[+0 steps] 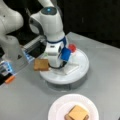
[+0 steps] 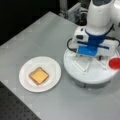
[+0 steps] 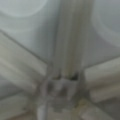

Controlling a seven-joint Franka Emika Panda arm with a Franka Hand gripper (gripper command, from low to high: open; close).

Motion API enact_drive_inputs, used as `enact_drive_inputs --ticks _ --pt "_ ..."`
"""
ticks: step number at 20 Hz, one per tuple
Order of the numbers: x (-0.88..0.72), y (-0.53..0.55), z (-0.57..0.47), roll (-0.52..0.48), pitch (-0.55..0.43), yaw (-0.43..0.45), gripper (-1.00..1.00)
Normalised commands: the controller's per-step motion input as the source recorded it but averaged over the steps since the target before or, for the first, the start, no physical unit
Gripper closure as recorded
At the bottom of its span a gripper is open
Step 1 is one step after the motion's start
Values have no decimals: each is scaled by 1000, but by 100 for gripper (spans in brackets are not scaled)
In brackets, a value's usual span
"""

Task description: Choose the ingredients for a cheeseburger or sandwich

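In a front view the gripper (image 1: 53, 65) hangs over the white tray (image 1: 80, 70) on the grey counter (image 1: 25, 97), toast square (image 1: 41, 64) at its left edge, jaws' state untellable; in a front view the sandwich (image 2: 38, 75) lies lower left on a plate (image 2: 53, 75); the wrist view shows tray dividers (image 3: 67, 50).

White sectioned round tray (image 1: 82, 65) sits on grey worktop (image 1: 25, 100), w/ raised dividers running out from its centre; in a front view it's at right (image 2: 75, 66). Wrist view shows same dividers (image 3: 67, 45) close up, meeting at a small hub low in frame. White paper plate (image 1: 56, 107) lies nearer a front view's bottom, apart from tray; in a front view it's left of tray (image 2: 25, 77). Small orange item (image 1: 10, 79) at a front view's left edge, beside a blue-lit unit (image 1: 6, 67); can't tell what either is. Dark perforated surface (image 2: 12, 107) at a front view's bottom left, off worktop edge. Background dark.
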Motion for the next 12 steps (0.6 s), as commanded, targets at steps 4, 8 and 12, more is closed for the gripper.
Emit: enact_drive_inputs --ticks 4,8,12 --pt "-52 -90 -15 152 119 214 -100" --pt "-11 -76 12 128 141 311 -100" --pt "29 -24 50 105 162 304 -100"
